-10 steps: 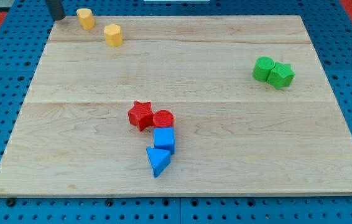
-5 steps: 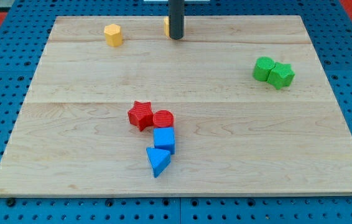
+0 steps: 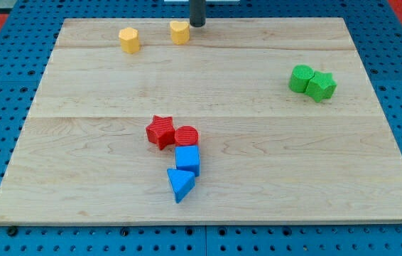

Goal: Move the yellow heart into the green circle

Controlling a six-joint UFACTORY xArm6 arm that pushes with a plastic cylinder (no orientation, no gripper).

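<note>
— Blue comes first at the view's bottom: we see a blue triangle point(image 3: 180, 184) nearest us, touching a blue cube point(image 3: 187, 159) just above it, both on the pale wooden bench point(image 3: 314, 178).

— And above those?

— We find a red cylinder point(image 3: 186, 136) touching the cube's top, with a red star point(image 3: 160, 131) pressed against its left side. All four sit as one cluster, a little left of the bench's middle.

— What lies to the view's right?

— We see the green circle point(image 3: 301, 77) and, touching its right side, a second green block point(image 3: 321, 86) whose shape we cannot make out. That pair is well apart from everything else.

— Where is the yellow heart?

— We place the yellow heart point(image 3: 180, 32) near the top edge, left of centre, far from the green circle. Another yellow block point(image 3: 128, 40), its shape unclear, sits near it on the left, apart.

— And the arm?

— We have no pincer here, only a rod; my tip point(image 3: 197, 25) stands just beside the heart's upper right. We cannot tell whether it touches.
</note>
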